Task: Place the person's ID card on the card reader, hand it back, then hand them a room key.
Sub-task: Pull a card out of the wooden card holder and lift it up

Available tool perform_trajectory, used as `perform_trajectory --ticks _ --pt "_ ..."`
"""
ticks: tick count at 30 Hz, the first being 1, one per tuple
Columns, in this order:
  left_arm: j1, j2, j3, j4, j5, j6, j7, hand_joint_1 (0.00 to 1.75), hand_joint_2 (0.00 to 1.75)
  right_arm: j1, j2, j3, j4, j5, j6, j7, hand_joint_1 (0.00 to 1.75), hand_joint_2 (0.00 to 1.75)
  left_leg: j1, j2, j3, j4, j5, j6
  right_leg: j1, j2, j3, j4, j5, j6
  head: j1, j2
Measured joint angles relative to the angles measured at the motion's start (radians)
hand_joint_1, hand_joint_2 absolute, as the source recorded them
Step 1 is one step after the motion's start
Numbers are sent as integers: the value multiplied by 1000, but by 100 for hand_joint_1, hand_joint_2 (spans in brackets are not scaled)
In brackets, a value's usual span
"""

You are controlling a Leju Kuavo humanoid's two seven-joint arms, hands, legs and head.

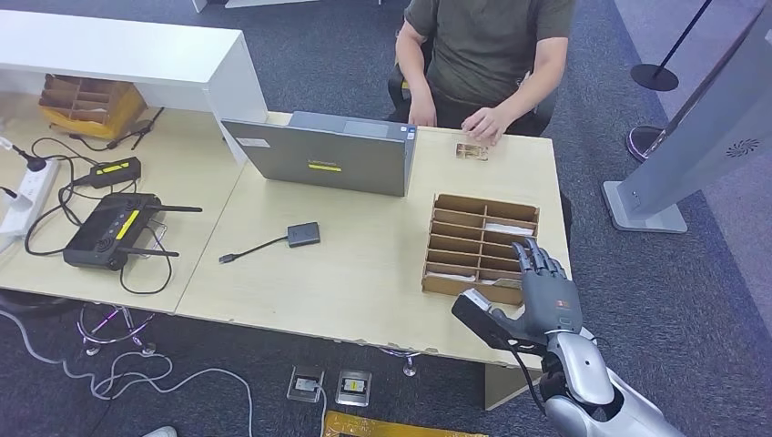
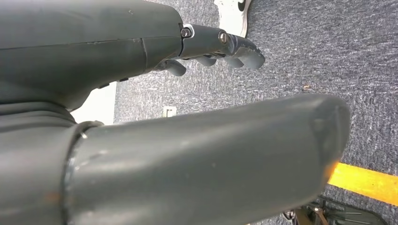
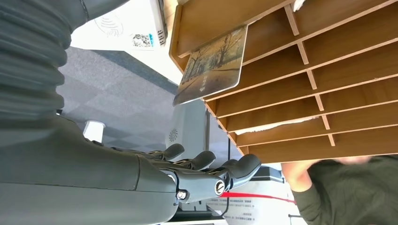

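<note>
Nearest the camera in the head view, the right hand (image 1: 546,296) hovers over the near right corner of the table (image 1: 364,282), just beside the wooden card rack (image 1: 481,244); its fingers (image 1: 537,259) are spread apart and hold nothing.

Going left to right across the table: a power strip (image 1: 18,196) with tangled cables, a black handheld controller (image 1: 105,232), a small dark card reader (image 1: 304,234) on a short cable, then a grey laptop (image 1: 319,155) with its lid toward the robot. Beyond the laptop's right side, the seated person's hand (image 1: 487,123) rests near a small card (image 1: 472,151) lying flat on the far edge, probably the ID card. The rack sits furthest right, and the right wrist view shows a picture-printed room key card (image 3: 213,63) leaning in one of its slots.

The left hand (image 2: 202,140) hangs over carpet, fingers (image 2: 234,49) loosely apart, holding nothing.

Risk, as I judge it: the ID card is flat and far off, past the rack, so reaching over could knock the rack or fail to lift the thin card. The hand is also close to the keys, inviting the wrong step first.
</note>
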Motion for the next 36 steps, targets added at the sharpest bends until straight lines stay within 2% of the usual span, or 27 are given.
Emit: perform_trajectory --ticks 30,34,36 --pt "-4 0 0 0 -1 -2 0 0 0 1 16 1 18 -6 37 -5 3 175 0 0 0 0 0 0 0 0 0 0 0 0 0 0" --pt "-4 0 0 0 1 -1 0 0 0 1 16 2 22 -7 43 -5 152 175 0 0 0 0 0 0 0 0 0 0 0 0 0 0" --pt "-4 0 0 0 2 -1 0 0 0 1 17 2 23 -9 47 -5 165 175 0 0 0 0 0 0 0 0 0 0 0 0 0 0"
